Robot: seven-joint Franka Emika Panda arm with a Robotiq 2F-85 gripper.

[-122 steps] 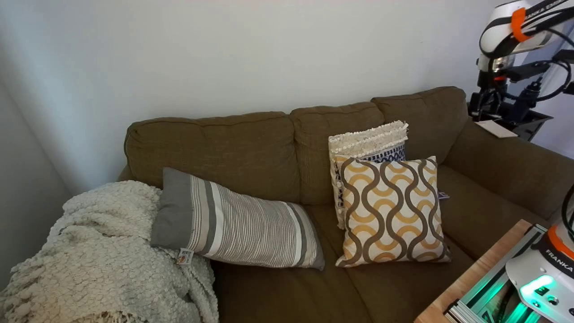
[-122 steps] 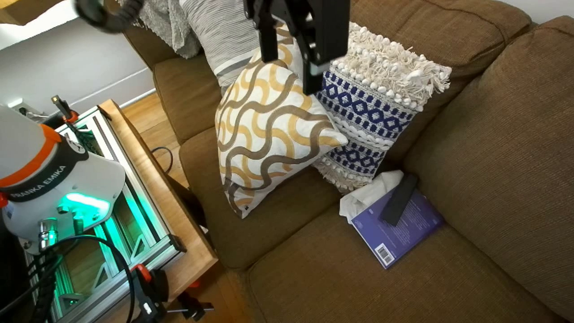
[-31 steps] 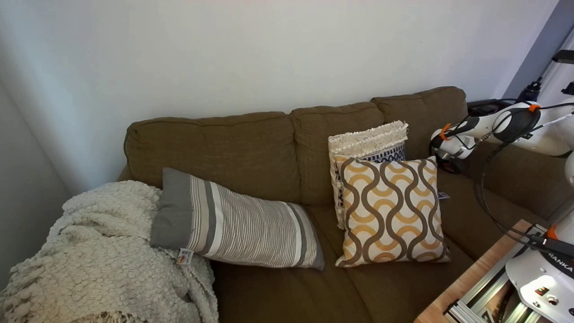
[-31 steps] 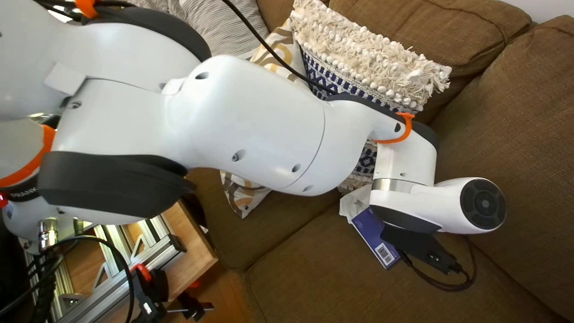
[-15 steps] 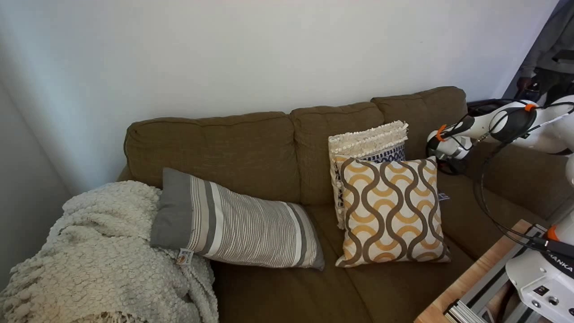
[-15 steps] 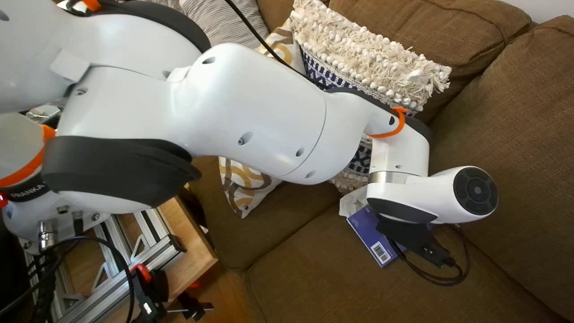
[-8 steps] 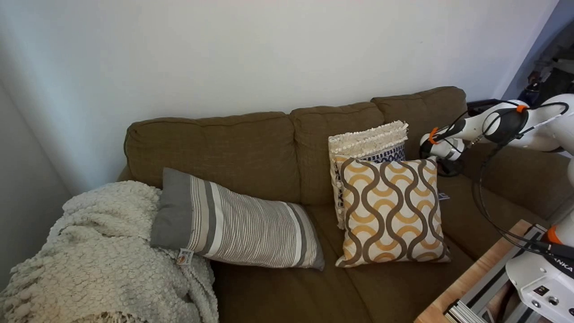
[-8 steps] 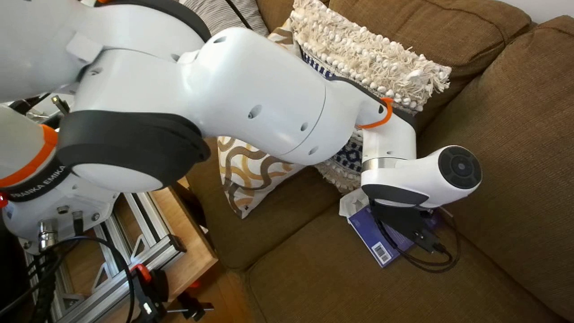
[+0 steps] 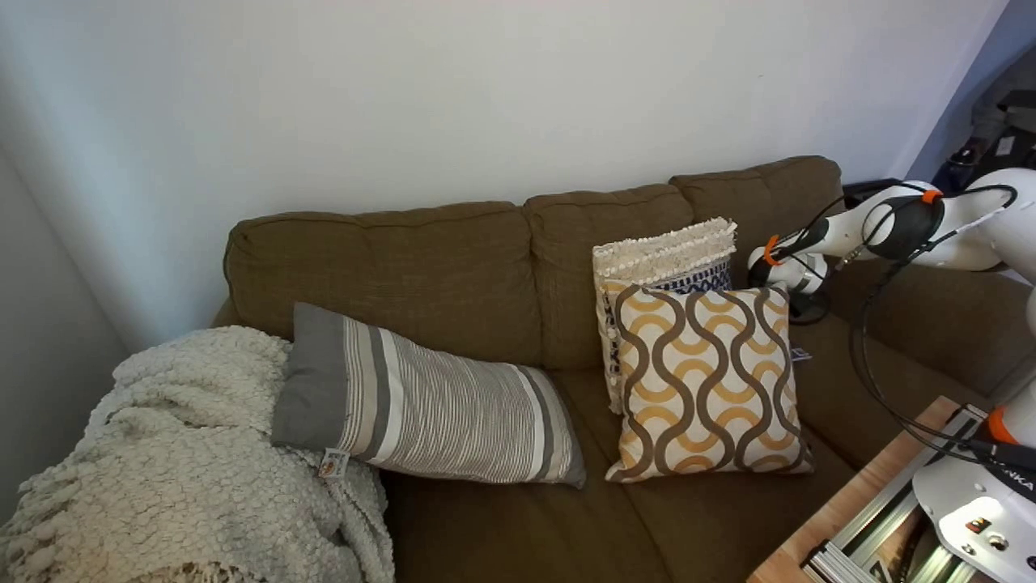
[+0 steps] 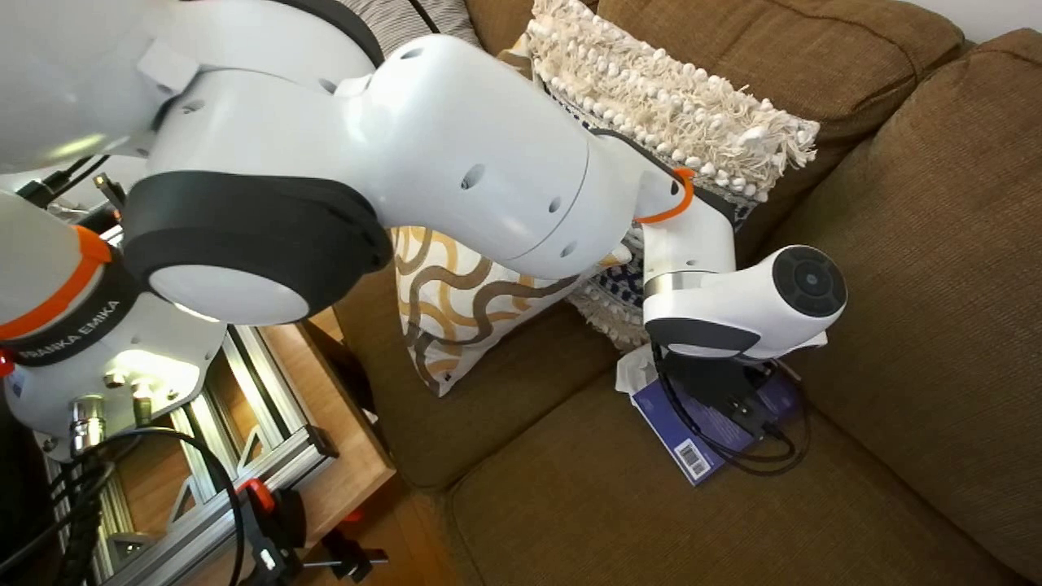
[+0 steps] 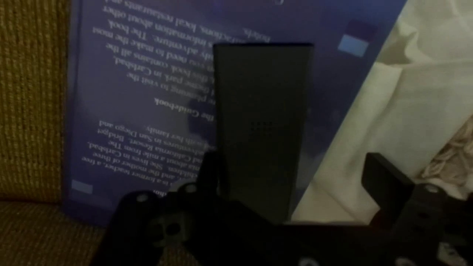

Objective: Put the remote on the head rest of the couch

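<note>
My wrist view shows the remote (image 11: 262, 122) lying on a purple book (image 11: 144, 114) on the couch (image 11: 33, 92). The fingers (image 11: 388, 181) stand spread, one by the remote's long edge, the other well beyond the opposite edge, gripping nothing. I judge the approach nearly done, the grasp not yet made. Upside-down print gives me "the Guidebook", "Carlsbad" and "San Diego".

In an exterior view I see the head rest (image 9: 453, 217); lifting and placing there are left.

In an exterior view my arm (image 10: 488, 155) hides the remote; the arm's base (image 10: 98, 346) reads FRANKA EMIKA, and the book shows a barcode (image 10: 693, 460).
</note>
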